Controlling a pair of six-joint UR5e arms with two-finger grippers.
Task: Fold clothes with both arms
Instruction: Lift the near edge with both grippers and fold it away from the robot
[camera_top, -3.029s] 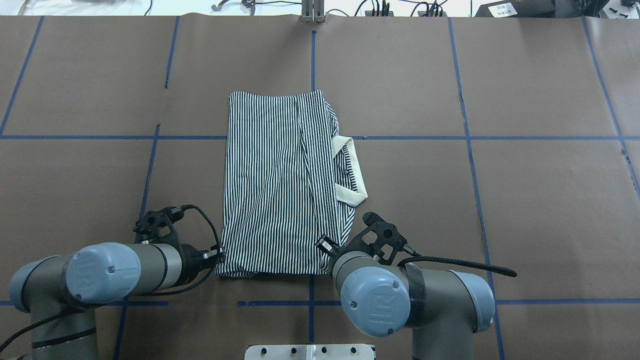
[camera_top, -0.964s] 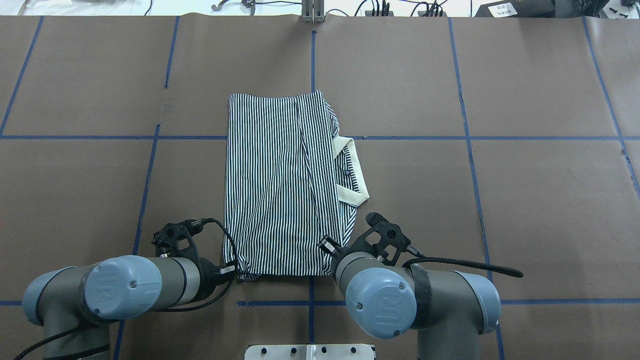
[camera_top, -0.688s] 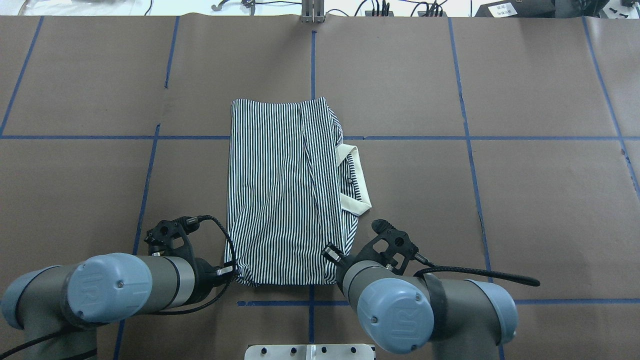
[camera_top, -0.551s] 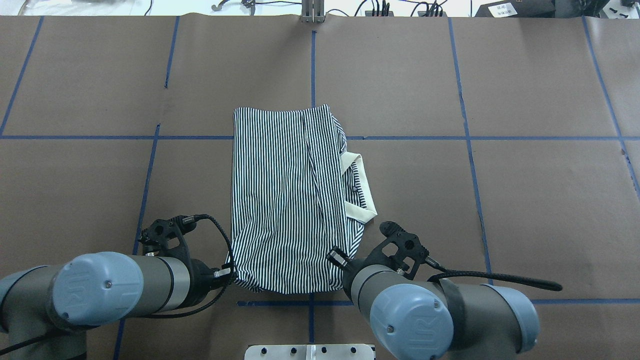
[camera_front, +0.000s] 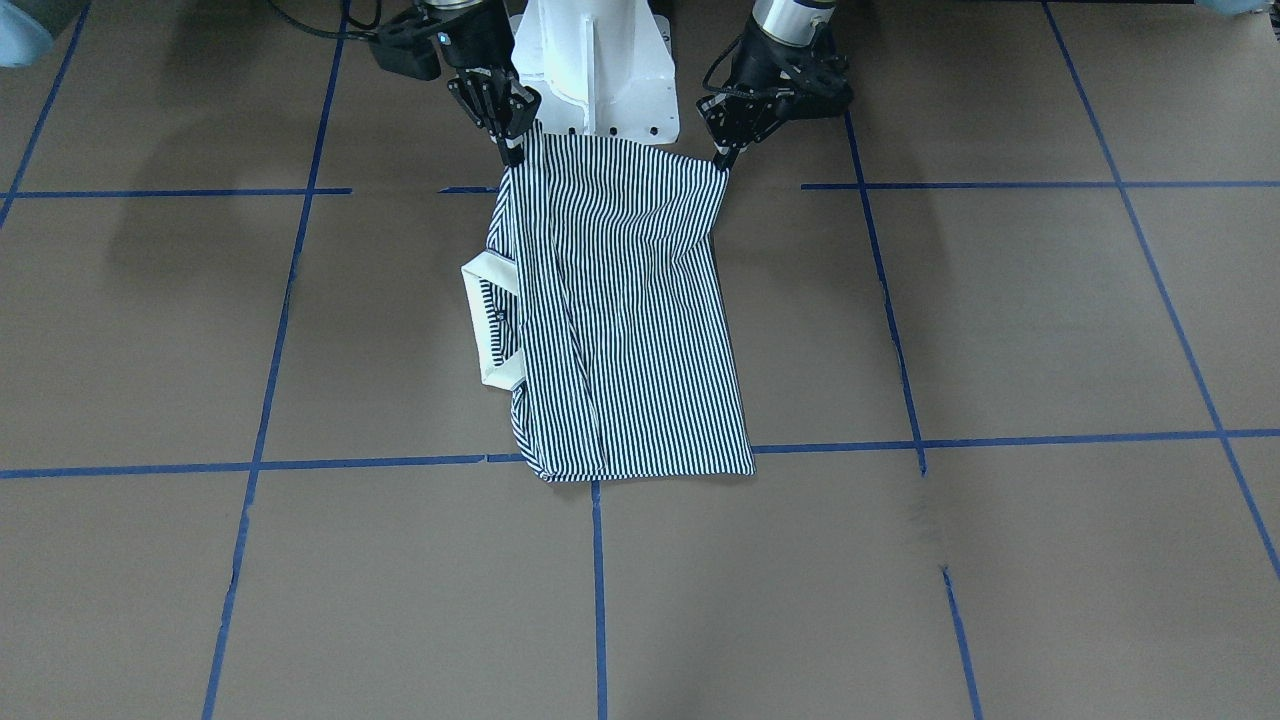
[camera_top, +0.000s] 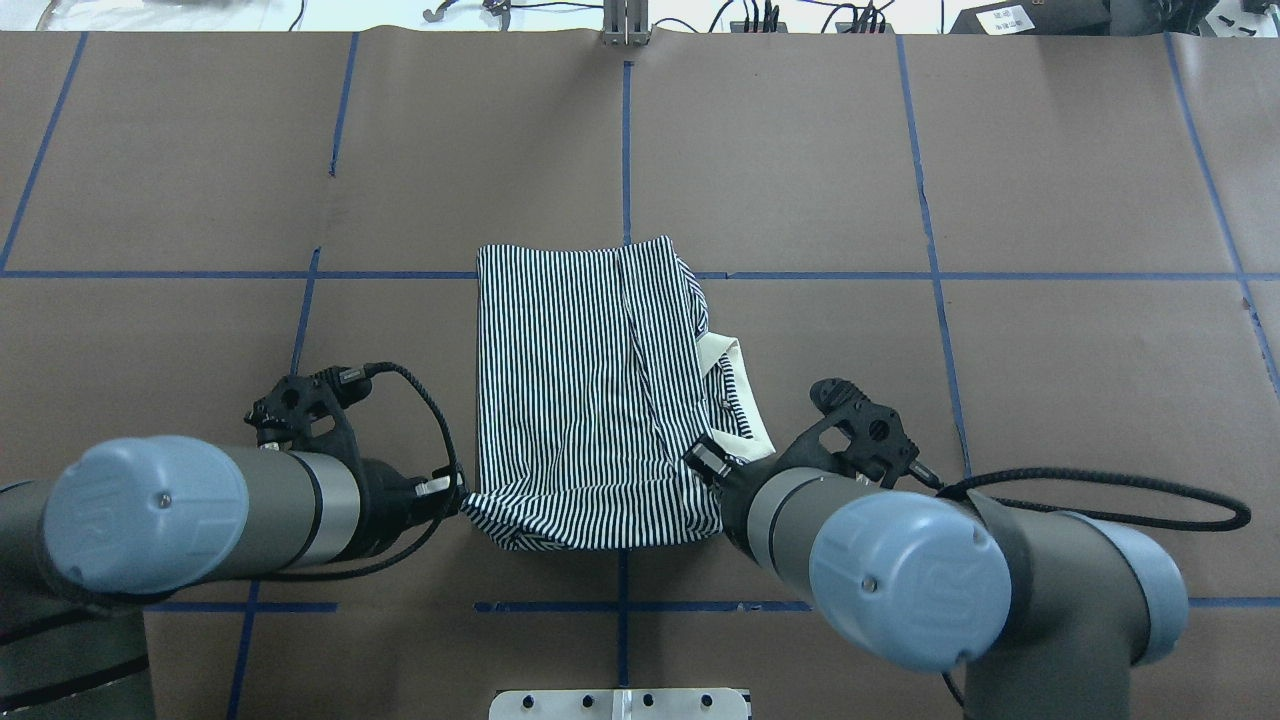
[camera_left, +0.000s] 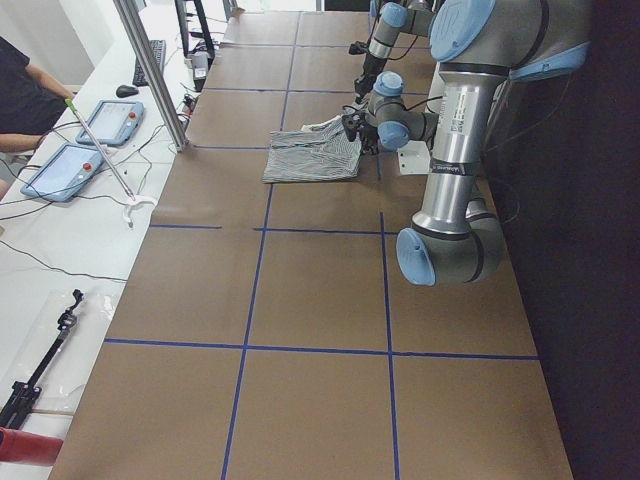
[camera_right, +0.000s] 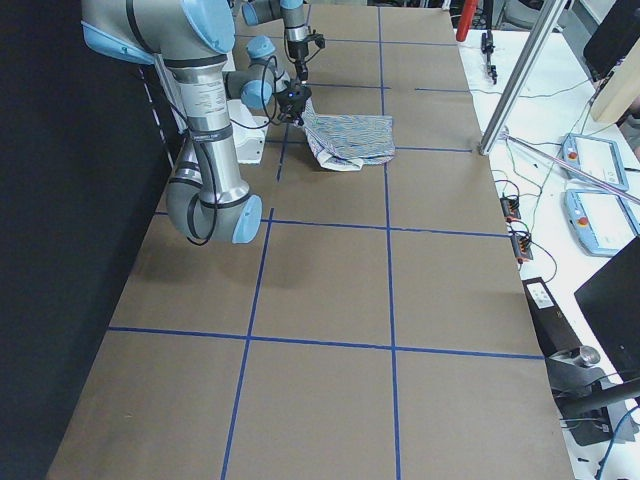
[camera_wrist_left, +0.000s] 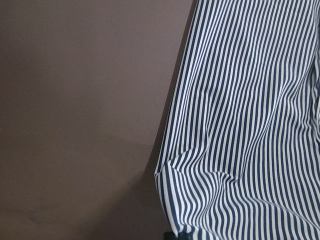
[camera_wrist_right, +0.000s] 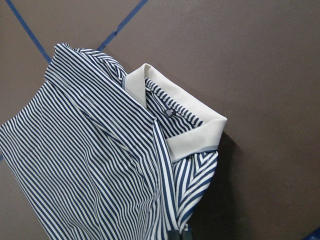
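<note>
Fingers (camera_front: 729, 143) of the left gripper (camera_front: 722, 160) and right gripper (camera_front: 513, 152) are pinching the shirt's (camera_front: 625, 330) near corners above the table (camera_front: 1000, 320). I am judging the half-fold as under way. Next, both corners need carrying evenly toward the far edge.

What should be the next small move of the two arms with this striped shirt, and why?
Probably carry both held corners forward, away from the robot, toward the shirt's far edge. The left gripper and the right gripper each pinch a near corner of the shirt. That edge is raised off the table while the far edge lies flat, so the fold is not yet made.
</note>
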